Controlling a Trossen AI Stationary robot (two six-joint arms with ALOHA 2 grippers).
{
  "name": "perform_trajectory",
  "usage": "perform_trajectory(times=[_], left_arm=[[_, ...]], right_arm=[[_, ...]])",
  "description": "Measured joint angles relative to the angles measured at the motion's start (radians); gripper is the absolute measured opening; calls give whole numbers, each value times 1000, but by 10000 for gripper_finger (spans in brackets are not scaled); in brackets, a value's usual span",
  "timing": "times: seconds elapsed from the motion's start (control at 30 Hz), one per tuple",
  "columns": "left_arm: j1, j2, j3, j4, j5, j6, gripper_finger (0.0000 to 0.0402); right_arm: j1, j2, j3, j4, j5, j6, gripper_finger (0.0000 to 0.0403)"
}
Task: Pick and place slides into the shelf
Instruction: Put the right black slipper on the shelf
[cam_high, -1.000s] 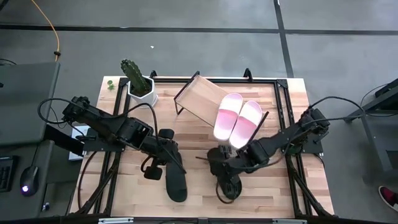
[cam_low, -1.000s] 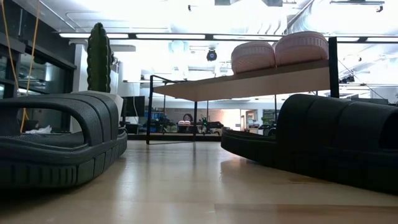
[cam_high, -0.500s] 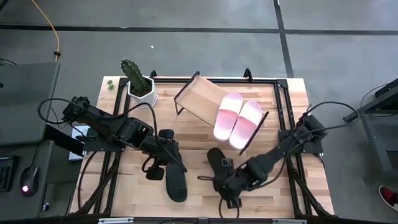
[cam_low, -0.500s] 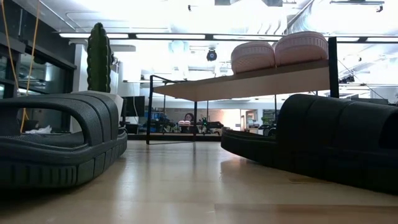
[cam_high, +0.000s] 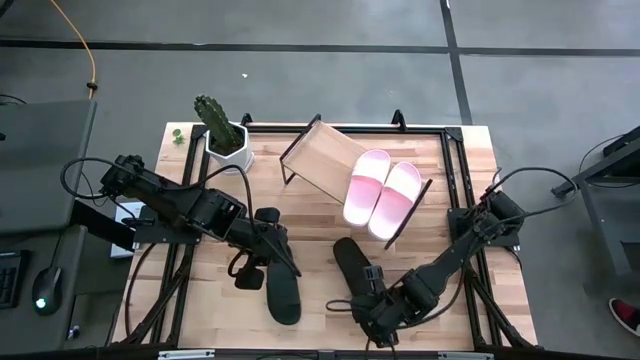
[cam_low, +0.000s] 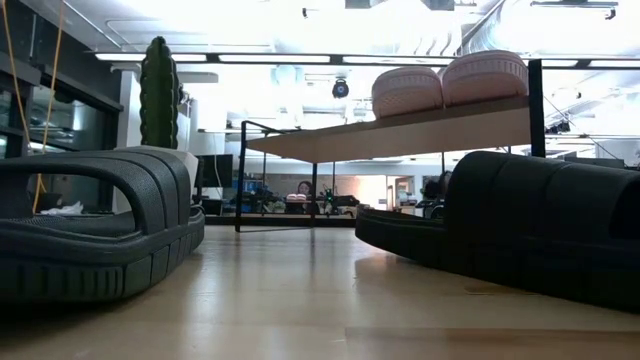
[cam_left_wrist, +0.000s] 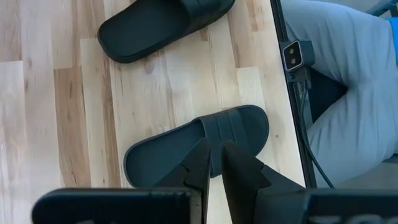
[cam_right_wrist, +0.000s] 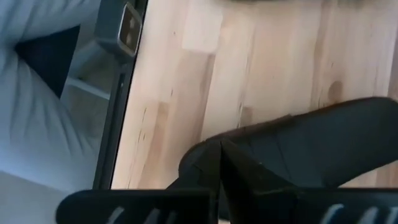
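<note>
The left gripper (cam_left_wrist: 213, 163) is closed, empty, above one black slide (cam_high: 281, 292) on the tabletop (cam_high: 320, 215); the right gripper (cam_right_wrist: 219, 163) is closed, empty, above the other black slide (cam_high: 354, 268). Pink slides (cam_high: 383, 194) are seen on the shelf (cam_high: 325, 158).

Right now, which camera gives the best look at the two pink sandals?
The high view: it looks straight down on both pink sandals, side by side on the slanted shelf. The low view shows only their rounded straps from the side. Neither wrist view shows them.
</note>
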Motion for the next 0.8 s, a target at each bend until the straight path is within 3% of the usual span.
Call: perform_trajectory(times=[0.2, 0.53, 0.8], left_arm=[[0, 0, 0, 0, 0, -20, 31], [-1, 0, 0, -25, 13, -44, 31], [-3, 0, 0, -74, 42, -69, 31]], right_arm=[[40, 2, 0, -22, 10, 20, 22], [96, 36, -1, 0, 53, 50, 141], [112, 109, -1, -14, 135, 45, 204]])
